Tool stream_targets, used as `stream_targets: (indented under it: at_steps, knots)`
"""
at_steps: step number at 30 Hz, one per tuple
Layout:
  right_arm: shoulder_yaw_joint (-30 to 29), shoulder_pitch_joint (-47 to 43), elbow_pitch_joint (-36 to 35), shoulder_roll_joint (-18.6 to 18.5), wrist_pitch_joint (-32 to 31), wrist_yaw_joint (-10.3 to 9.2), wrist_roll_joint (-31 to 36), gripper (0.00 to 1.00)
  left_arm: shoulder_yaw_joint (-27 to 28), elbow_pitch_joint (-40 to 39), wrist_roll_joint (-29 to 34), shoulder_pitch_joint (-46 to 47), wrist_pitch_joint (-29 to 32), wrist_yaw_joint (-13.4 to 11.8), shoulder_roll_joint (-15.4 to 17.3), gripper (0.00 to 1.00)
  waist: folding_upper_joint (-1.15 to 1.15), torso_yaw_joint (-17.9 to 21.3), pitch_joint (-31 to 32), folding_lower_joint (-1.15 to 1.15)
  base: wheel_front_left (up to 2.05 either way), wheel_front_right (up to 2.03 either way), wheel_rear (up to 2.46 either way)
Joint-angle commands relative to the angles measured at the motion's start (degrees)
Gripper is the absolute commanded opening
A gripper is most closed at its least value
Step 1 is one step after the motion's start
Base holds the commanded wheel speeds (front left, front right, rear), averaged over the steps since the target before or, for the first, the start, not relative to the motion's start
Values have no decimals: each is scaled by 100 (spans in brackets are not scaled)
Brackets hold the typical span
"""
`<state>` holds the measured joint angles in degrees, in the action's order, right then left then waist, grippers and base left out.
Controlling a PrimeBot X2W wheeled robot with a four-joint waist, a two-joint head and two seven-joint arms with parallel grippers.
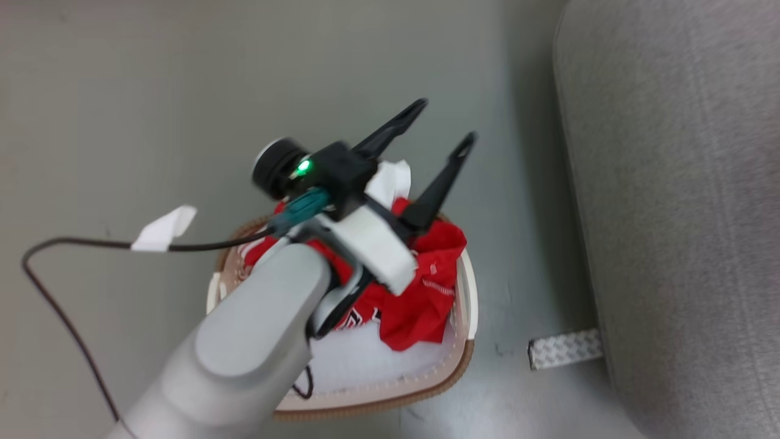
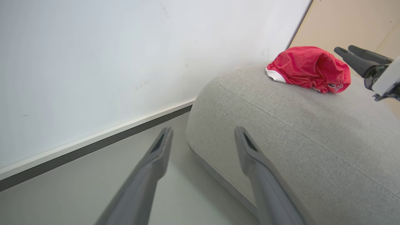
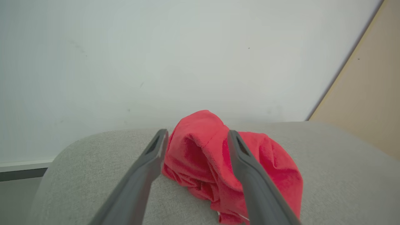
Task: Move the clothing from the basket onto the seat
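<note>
Two hands wide open, left hand (image 1: 446,120) over basket (image 1: 365,399), right hand (image 3: 197,132) facing clothing (image 3: 195,156) on seat (image 3: 343,175)

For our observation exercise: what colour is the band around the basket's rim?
Brown. The rim band shows best in the head view.
</note>
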<state>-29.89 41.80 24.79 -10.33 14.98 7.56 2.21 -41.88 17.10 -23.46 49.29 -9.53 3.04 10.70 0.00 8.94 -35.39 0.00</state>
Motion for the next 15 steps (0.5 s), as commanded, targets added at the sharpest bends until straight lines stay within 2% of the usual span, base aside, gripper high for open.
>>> stream_targets:
  at_steps: [1,7,15]
  knots:
    - [97,-188,-106,60,15,-14,-16,100,42,66,-121,-143,-86,-13,74,100,0,-42,359,0,0,0,0]
    - [909,-1272,-967,256,12,-14,-46,100,301,525,-391,-827,-396,-204,183,100,0,-184,1338,0,0,0,0]
    - [1856,-2336,-1293,461,11,-14,-314,100,792,872,-678,-1947,-559,-506,158,100,0,-358,2606,0,0,0,0]
